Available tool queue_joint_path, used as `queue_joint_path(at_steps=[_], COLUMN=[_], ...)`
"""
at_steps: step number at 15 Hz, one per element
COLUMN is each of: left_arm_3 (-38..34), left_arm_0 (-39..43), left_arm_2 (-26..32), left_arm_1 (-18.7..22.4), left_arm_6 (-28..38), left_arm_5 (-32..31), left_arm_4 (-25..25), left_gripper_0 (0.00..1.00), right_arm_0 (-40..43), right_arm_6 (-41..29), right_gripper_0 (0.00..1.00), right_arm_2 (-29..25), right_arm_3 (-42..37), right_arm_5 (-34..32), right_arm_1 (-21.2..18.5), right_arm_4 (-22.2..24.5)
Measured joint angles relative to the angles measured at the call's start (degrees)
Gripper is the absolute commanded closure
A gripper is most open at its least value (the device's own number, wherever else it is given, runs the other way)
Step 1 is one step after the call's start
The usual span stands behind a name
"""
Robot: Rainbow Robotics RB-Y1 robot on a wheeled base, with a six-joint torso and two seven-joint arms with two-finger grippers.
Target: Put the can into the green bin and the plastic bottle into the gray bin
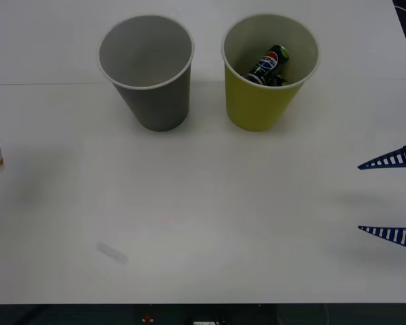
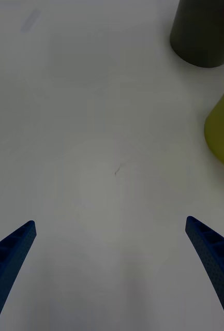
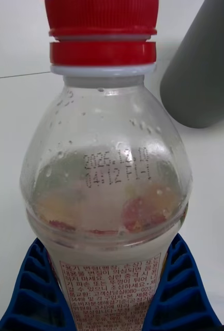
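The white bench (image 1: 203, 223) is carrying the bins, and places are given here relative to the gray bin (image 1: 149, 71). The gray bin is standing upright and is showing nothing inside. The green bin (image 1: 267, 74) is standing just beside it, on the robot's right, and is holding the can (image 1: 269, 64), which is lying tilted against the inner wall. The plastic bottle (image 3: 106, 170) is being held up well apart from the gray bin, toward the robot's left and nearer the robot, at the bench's edge in the front view. The left claw (image 3: 106, 295) is gripping the plastic bottle, its blue fingers (image 3: 31, 289) pressing the labelled lower body while the red cap points upward. The right claw (image 1: 389, 196) is waiting wide open and empty, well apart from the gray bin and to the robot's right of the green bin. The likely hazards: the rounded, damp-looking bottle could be slipping or tipping in so low a grip during the carry; a low approach could be knocking the light gray bin over; and a release off-centre could be striking the rim rather than dropping inside.
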Motion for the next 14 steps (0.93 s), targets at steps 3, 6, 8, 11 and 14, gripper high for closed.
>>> queue_joint_path(at_steps=[3, 6, 8, 11, 14], left_arm_3=[-0.07, 2.76, 8.63, 15.99, 18.69], left_arm_0=[-4.60, -12.03, -20.13, -29.90, -37.92], left_arm_2=[-0.81, -7.06, -12.45, -18.98, -25.41], left_arm_1=[1.67, 3.23, 3.48, 3.49, 3.48], left_arm_6=[2.53, 4.68, 4.62, 4.62, 4.61], left_arm_5=[-2.51, -2.54, -2.54, -2.53, -2.53], left_arm_4=[1.39, 2.42, 3.09, 4.86, 3.62], left_gripper_0=[1.00, 1.00, 1.00, 1.00, 1.00], right_arm_0=[0.00, 0.00, 0.00, 0.00, 0.00], right_arm_6=[0.00, 0.00, 0.00, 0.00, 0.00], right_gripper_0=[0.00, 0.00, 0.00, 0.00, 0.00], right_arm_2=[0.00, 0.00, 0.00, 0.00, 0.00], right_arm_3=[0.00, 0.00, 0.00, 0.00, 0.00], right_arm_5=[0.00, 0.00, 0.00, 0.00, 0.00], right_arm_1=[0.00, 0.00, 0.00, 0.00, 0.00], right_arm_4=[0.00, 0.00, 0.00, 0.00, 0.00])
